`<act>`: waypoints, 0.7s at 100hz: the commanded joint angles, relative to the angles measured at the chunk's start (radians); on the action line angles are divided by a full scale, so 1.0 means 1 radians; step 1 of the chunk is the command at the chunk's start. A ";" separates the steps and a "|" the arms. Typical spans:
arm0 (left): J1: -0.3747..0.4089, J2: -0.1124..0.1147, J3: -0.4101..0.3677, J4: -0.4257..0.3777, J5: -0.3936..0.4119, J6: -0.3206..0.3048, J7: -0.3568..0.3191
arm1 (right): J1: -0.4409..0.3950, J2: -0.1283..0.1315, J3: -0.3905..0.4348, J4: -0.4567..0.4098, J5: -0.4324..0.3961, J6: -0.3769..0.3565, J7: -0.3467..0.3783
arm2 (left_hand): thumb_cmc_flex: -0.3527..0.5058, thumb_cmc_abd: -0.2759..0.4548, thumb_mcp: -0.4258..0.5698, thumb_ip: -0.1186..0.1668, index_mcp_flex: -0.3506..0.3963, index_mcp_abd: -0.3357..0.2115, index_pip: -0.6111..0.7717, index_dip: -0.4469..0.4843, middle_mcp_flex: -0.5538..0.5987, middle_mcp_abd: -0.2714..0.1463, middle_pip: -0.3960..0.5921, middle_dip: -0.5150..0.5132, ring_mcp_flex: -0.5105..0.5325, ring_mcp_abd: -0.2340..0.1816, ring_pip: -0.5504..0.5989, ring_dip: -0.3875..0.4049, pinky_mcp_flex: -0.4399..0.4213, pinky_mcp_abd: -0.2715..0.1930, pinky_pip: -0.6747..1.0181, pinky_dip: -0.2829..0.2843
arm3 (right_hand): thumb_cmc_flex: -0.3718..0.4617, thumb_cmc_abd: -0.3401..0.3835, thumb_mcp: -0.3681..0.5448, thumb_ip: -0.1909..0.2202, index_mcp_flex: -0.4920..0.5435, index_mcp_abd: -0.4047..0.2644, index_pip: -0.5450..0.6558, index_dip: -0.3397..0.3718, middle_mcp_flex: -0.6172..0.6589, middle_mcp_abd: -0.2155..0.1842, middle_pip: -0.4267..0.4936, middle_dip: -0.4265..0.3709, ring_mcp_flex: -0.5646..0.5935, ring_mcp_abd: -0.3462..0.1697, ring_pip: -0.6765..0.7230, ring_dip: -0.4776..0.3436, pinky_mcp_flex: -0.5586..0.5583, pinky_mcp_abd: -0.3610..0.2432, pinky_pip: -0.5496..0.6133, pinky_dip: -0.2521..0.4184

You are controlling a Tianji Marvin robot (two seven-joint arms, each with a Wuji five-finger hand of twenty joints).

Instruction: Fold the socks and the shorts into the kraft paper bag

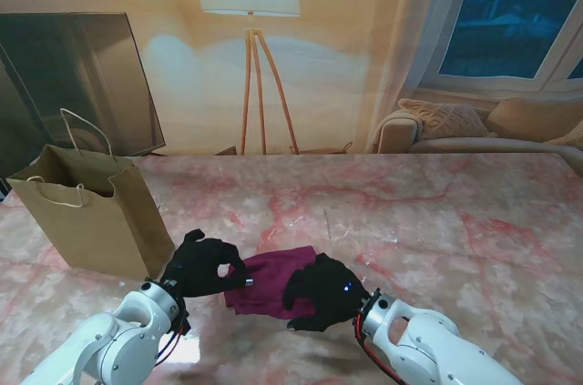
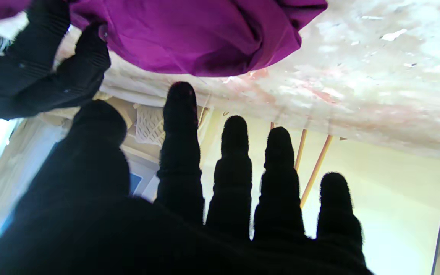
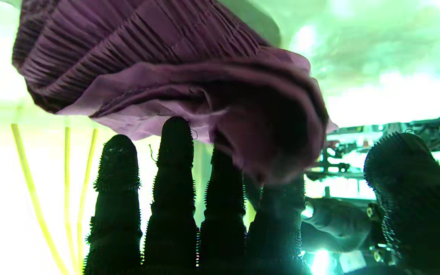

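The maroon shorts lie bunched and partly folded on the marble table, near me and just right of the kraft paper bag, which stands upright with its mouth open. My left hand hovers at the shorts' left edge, fingers spread and straight, holding nothing. My right hand lies on the shorts' near right corner. Its fingers are extended against the folded fabric, a fold draping over one fingertip, the thumb held apart. I see no socks.
The pink-veined marble table stretches far and right of the shorts. Beyond its far edge stand a floor lamp, a dark screen and a sofa.
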 commanded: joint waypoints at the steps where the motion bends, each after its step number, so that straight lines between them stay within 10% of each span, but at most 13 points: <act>1: -0.028 -0.012 0.018 0.019 -0.036 0.018 0.025 | -0.023 0.003 0.013 -0.023 0.004 -0.006 -0.010 | 0.036 0.055 -0.042 0.050 0.063 -0.012 0.034 -0.021 -0.035 0.014 -0.027 -0.013 -0.038 0.006 -0.034 -0.023 -0.009 -0.004 -0.015 0.026 | -0.029 0.028 0.015 0.059 0.013 -0.008 0.012 0.013 0.005 0.007 -0.026 -0.024 -0.016 -0.014 -0.055 -0.050 -0.022 -0.013 -0.038 0.005; 16: -0.092 -0.028 0.068 0.080 -0.059 0.066 0.095 | -0.066 -0.006 0.074 -0.063 0.010 -0.010 -0.034 | 0.147 0.042 0.002 0.033 0.070 -0.019 0.140 -0.052 0.005 0.010 -0.002 -0.012 0.010 0.003 -0.015 -0.032 0.024 0.006 0.013 0.046 | -0.002 0.048 0.097 0.044 0.030 -0.005 0.019 0.002 0.053 0.001 -0.067 -0.076 0.023 -0.037 -0.153 -0.153 -0.020 -0.017 -0.080 -0.041; 34: -0.173 -0.041 0.121 0.150 -0.102 0.138 0.109 | -0.095 -0.011 0.121 -0.089 0.011 0.001 -0.054 | 0.358 -0.097 0.245 -0.042 -0.168 -0.011 0.090 0.008 0.088 0.007 0.054 0.024 0.101 -0.010 0.051 -0.025 0.060 0.004 0.093 0.046 | 0.016 0.034 0.142 -0.002 0.018 -0.004 0.060 -0.061 0.061 0.001 -0.062 -0.081 0.033 -0.038 -0.161 -0.167 -0.014 -0.016 -0.073 -0.055; 49: -0.217 -0.048 0.162 0.208 -0.134 0.148 0.120 | -0.109 -0.017 0.141 -0.094 0.022 0.008 -0.071 | 0.022 -0.111 0.397 0.014 -0.310 0.142 -0.232 -0.134 -0.017 0.022 -0.002 -0.034 0.064 -0.021 -0.008 -0.102 0.054 0.003 0.125 0.003 | 0.007 0.046 0.129 0.015 0.013 0.003 0.054 -0.060 0.057 0.003 -0.063 -0.082 0.033 -0.038 -0.161 -0.166 -0.013 -0.015 -0.070 -0.056; 70: -0.263 -0.021 0.213 0.216 -0.148 0.191 -0.047 | -0.103 -0.020 0.141 -0.083 0.038 0.021 -0.060 | -0.023 -0.126 0.250 0.020 -0.352 0.222 -0.365 -0.208 -0.163 0.064 -0.094 -0.147 -0.049 -0.016 -0.137 -0.238 0.030 0.002 0.049 -0.033 | 0.016 0.035 0.122 0.013 0.025 -0.003 0.058 -0.052 0.059 0.003 -0.062 -0.081 0.033 -0.037 -0.163 -0.166 -0.012 -0.012 -0.068 -0.058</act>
